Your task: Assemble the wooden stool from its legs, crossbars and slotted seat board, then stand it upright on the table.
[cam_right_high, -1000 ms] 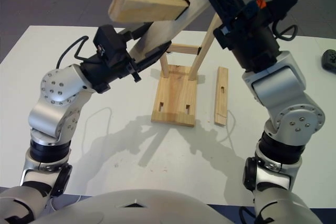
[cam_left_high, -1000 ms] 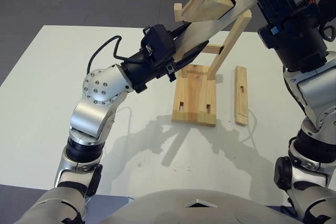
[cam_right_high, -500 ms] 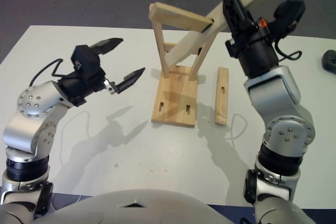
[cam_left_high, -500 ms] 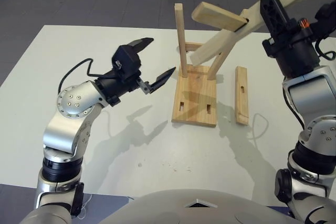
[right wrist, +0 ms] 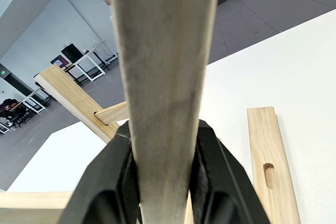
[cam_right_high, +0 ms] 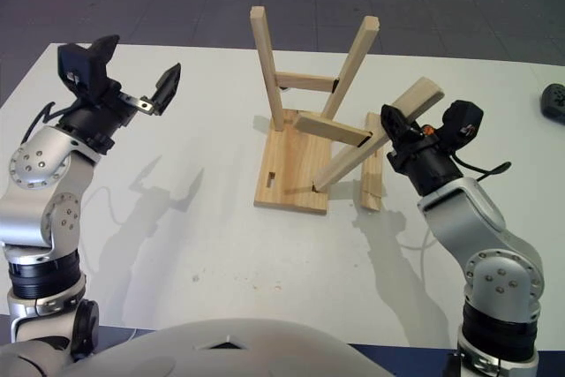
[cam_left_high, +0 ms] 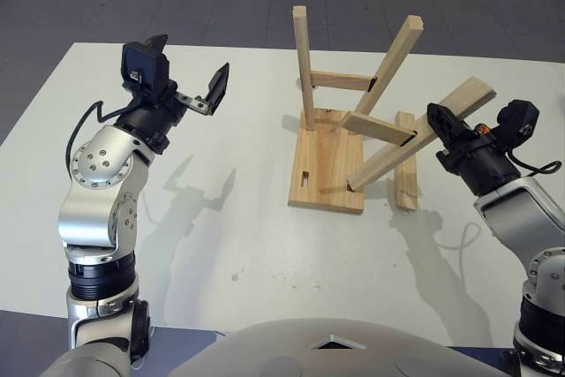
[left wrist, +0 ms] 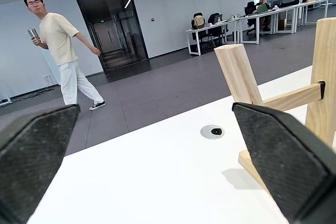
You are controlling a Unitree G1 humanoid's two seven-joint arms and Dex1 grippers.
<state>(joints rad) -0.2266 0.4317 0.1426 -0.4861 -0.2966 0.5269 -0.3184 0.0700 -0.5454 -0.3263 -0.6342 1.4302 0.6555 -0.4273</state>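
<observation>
Middle right, the right gripper (cam_left_high: 446, 130) is clamped on a leg (cam_left_high: 397, 152) slanting toward the seat board (cam_left_high: 327, 169) on the counter (cam_left_high: 265, 245). It's stiff, light timber: I'd hold mid-shaft. Upper left, the left gripper (cam_left_high: 188, 72) hangs, fingers apart.

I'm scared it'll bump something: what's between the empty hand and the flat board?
Just bare white table between the left hand and the seat board, as the left eye view shows.

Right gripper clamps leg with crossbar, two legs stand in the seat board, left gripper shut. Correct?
No: the left gripper is open and empty, per the left eye view. The right gripper does clamp the pale wooden leg with crossbar; two more legs stand in the flat slotted seat board.
</observation>
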